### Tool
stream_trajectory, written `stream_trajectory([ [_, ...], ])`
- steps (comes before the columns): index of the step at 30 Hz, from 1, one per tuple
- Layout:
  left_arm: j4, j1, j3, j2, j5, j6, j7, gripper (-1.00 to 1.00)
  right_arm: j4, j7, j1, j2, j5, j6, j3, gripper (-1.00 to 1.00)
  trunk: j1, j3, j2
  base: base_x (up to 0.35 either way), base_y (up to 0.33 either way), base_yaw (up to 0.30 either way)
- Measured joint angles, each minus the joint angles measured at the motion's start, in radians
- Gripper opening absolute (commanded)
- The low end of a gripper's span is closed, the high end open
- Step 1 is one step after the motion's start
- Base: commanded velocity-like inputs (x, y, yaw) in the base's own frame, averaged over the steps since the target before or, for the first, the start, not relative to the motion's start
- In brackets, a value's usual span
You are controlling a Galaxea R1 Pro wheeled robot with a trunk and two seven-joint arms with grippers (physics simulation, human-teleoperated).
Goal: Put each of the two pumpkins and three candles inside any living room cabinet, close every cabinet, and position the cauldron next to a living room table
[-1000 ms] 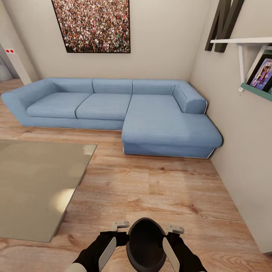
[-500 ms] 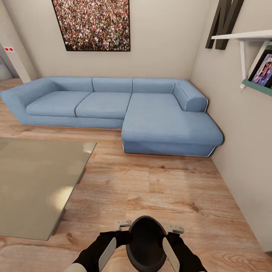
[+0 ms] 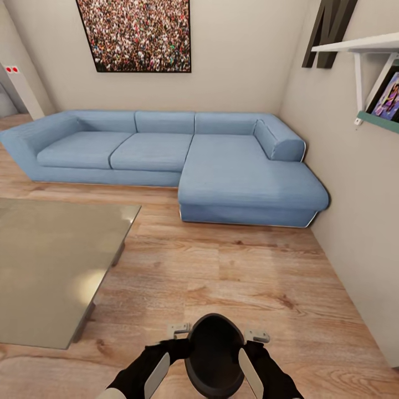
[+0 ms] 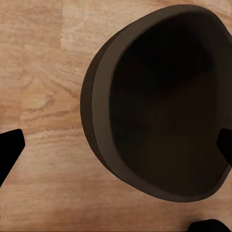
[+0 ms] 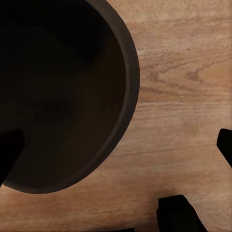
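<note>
Black cauldron (image 3: pixel 215 363) at six o'clock, clamped rim-side between left gripper (image 3: pixel 176 339) and right gripper (image 3: pixel 254 342); glass table (image 3: pixel 50 266) at nine o'clock.

One large dark wall letter (image 3: pixel 328 30) stands on the right-hand wall, probably an "N", cut off at the top. The framed picture (image 3: pixel 389 95) under the shelf (image 3: pixel 354 45) carries no legible text.

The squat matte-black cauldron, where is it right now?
In the head view the squat matte-black cauldron sits at bottom centre between the left gripper and right gripper, above the wooden floor, right of the grey glass-topped coffee table.
</note>
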Motion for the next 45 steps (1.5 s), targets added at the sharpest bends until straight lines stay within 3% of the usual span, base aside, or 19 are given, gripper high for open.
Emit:
stream_trajectory([
  [5,0.005,0.000,0.000,0.000,0.000,-0.007,0.001,1.00,0.000,0.000,0.000,0.000,0.000,-0.001,0.000,1.00,0.019,-0.016,-0.035,0.000,0.000,0.000],
  [34,0.006,0.000,-0.001,0.000,0.000,-0.012,0.001,1.00,0.000,0.000,0.000,0.000,-0.001,-0.001,0.002,1.00,0.019,-0.016,-0.035,0.000,-0.077,-0.037],
  [40,0.005,0.000,0.000,0.000,0.000,-0.012,0.001,1.00,-0.001,-0.001,0.000,0.000,-0.002,-0.002,0.083,1.00,0.019,-0.016,-0.035,0.000,-0.002,-0.030],
  [45,0.005,0.000,0.000,0.000,0.000,-0.010,0.004,1.00,0.000,-0.001,0.000,0.000,-0.003,-0.004,0.097,1.00,0.019,-0.016,-0.035,0.020,0.112,-0.002],
])
